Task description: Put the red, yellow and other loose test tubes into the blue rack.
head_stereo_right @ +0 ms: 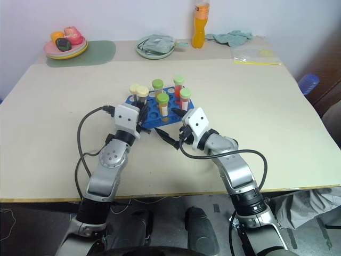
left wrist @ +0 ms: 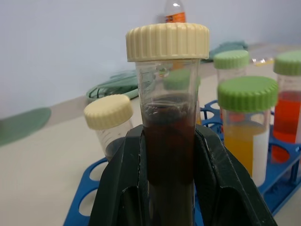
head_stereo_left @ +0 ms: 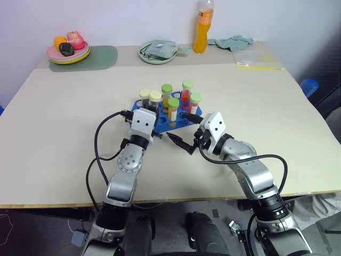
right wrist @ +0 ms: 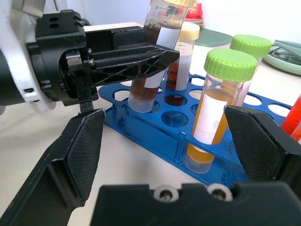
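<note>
Clamped around a dark maroon tube (left wrist: 169, 141) with a cream cap, the left gripper (head_stereo_left: 151, 118) holds it upright with its bottom end at a hole on the near left side of the blue rack (right wrist: 155, 125). That rack sits toward the middle of the table (head_stereo_left: 64, 133), slightly nearer the front edge. Several other tubes already stand in it: a second cream-capped one (left wrist: 110, 125) just behind the held tube, two yellow tubes with green caps (right wrist: 214, 101), and red ones further right. The right gripper (head_stereo_left: 185, 133) rests empty with its fingers spread wide, just beside the rack's near right edge.

Judging from here, the risk lies in the release. If the tube is not seated deep in its hole, letting go could leave it leaning or toppling against its neighbour. A sideways pull on withdrawal might drag the light rack or jostle the seated tubes, and the right gripper sits close enough to bump the rack too.
</note>
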### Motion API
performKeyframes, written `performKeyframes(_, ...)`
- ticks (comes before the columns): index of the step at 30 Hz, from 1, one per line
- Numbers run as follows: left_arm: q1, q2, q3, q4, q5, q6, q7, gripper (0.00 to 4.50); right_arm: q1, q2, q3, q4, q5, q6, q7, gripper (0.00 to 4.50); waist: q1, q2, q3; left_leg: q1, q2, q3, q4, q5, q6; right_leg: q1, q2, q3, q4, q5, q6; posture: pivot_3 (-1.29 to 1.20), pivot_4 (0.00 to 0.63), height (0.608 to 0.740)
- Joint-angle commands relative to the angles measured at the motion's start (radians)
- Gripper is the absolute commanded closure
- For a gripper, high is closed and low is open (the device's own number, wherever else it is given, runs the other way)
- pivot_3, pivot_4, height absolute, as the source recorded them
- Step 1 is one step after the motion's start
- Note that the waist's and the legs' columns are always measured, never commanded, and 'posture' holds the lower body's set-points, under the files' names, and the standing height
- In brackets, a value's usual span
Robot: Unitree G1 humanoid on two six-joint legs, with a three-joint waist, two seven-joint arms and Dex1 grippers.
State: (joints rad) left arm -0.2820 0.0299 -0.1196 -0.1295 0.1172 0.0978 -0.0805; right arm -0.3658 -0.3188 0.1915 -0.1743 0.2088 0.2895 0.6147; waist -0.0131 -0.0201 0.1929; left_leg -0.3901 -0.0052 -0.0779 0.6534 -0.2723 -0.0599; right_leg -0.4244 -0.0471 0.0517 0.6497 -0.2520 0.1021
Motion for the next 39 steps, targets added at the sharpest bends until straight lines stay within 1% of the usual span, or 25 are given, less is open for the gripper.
performKeyframes(1,-0.004,-0.007,0.006,0.026,-0.029,-0.037,-0.011,3.76,-0.008,0.009,-0.006,-0.042,0.0,-0.016,-0.003,0.0,0.0,0.0,0.0,0.0,0.0,0.0,0.0,0.0,0.0,0.0,0.0,0.0,0.0,0.0,0.0,0.0,0.15,0.74)
performKeyframes(7,-0.011,-0.017,0.016,0.075,-0.034,-0.066,0.001,3.76,-0.002,0.003,-0.008,-0.052,0.001,-0.013,0.0,0.0,0.0,0.0,0.0,0.0,0.0,0.0,0.0,0.0,0.0,0.0,0.0,0.0,0.0,0.0,0.0,0.0,0.15,0.74)
performKeyframes(19,-0.02,-0.039,0.007,0.105,-0.078,-0.108,-0.026,3.76,0.006,-0.003,-0.002,-0.065,0.0,-0.006,0.0,0.0,0.002,0.001,-0.001,0.0,0.0,0.0,0.0,0.0,0.0,0.0,0.0,0.0,0.0,0.0,0.0,0.0,0.15,0.74)
performKeyframes(21,-0.02,-0.039,0.01,0.108,-0.07,-0.104,-0.016,2.75,0.006,-0.004,-0.005,-0.068,0.002,-0.004,0.0,0.0,0.002,0.001,-0.001,0.0,0.0,0.0,0.0,0.0,0.0,0.0,0.0,0.0,0.0,0.0,0.0,0.0,0.15,0.74)
performKeyframes(23,-0.017,-0.04,0.008,0.103,-0.067,-0.105,-0.012,1.89,0.009,-0.007,-0.012,-0.073,0.007,-0.003,0.002,0.0,0.001,0.001,-0.001,0.0,0.0,0.0,0.0,0.0,0.0,0.0,0.0,0.0,0.0,0.0,0.0,0.0,0.15,0.74)
performKeyframes(24,-0.013,-0.039,0.01,0.095,-0.067,-0.107,-0.011,1.32,0.009,-0.008,-0.015,-0.076,0.01,-0.002,0.003,0.0,0.0,0.001,-0.001,0.0,0.0,0.0,0.0,0.0,0.0,0.0,0.0,0.0,0.0,0.0,0.0,0.0,0.15,0.74)
performKeyframes(26,0.007,-0.033,0.025,0.045,-0.093,-0.1,-0.025,0.35,0.009,-0.022,-0.03,-0.092,0.024,0.004,0.015,0.0,0.0,0.001,-0.001,0.0,0.0,0.0,0.0,0.0,0.0,0.0,0.0,0.0,0.0,0.0,0.0,0.0,0.15,0.74)
performKeyframes(28,0.04,-0.006,0.048,-0.04,-0.138,-0.074,-0.062,0.35,0.01,-0.055,-0.064,-0.121,0.06,0.027,0.042,0.0,-0.002,0.001,-0.001,0.0,0.0,0.0,0.0,0.0,0.0,0.0,0.0,0.0,0.0,0.0,0.0,0.0,0.15,0.74)
performKeyframes(31,0.12,0.077,0.112,-0.203,-0.243,0.015,-0.139,0.35,0.018,-0.138,-0.151,-0.156,0.14,0.087,0.099,0.0,-0.003,0.001,-0.001,0.0,0.0,0.0,0.0,0.0,0.0,0.0,0.0,0.0,0.0,0.0,0.0,0.0,0.15,0.74)
performKeyframes(35,0.26,0.243,0.283,-0.392,-0.429,0.191,-0.239,0.35,0.039,-0.277,-0.292,-0.12,0.225,0.16,0.166,0.0,-0.004,0.001,-0.001,0.0,0.001,0.0,-0.001,0.0,0.0,0.0,0.0,0.0,0.0,0.0,0.0,0.0,0.15,0.74)
performKeyframes(37,0.342,0.349,0.403,-0.413,-0.485,0.245,-0.298,0.35,0.044,-0.34,-0.354,-0.046,0.211,0.149,0.176,0.0,-0.004,0.001,-0.001,0.0,0.001,0.0,-0.001,0.0,0.0,0.0,0.0,0.0,0.0,0.0,0.0,0.0,0.15,0.74)
performKeyframes(39,0.413,0.428,0.506,-0.397,-0.52,0.262,-0.349,0.35,0.042,-0.382,-0.401,0.031,0.208,0.147,0.181,0.0,-0.004,0.001,-0.001,0.001,0.001,0.001,-0.001,0.0,0.0,0.001,0.0,0.0,0.0,0.0,0.0,0.0,0.15,0.74)
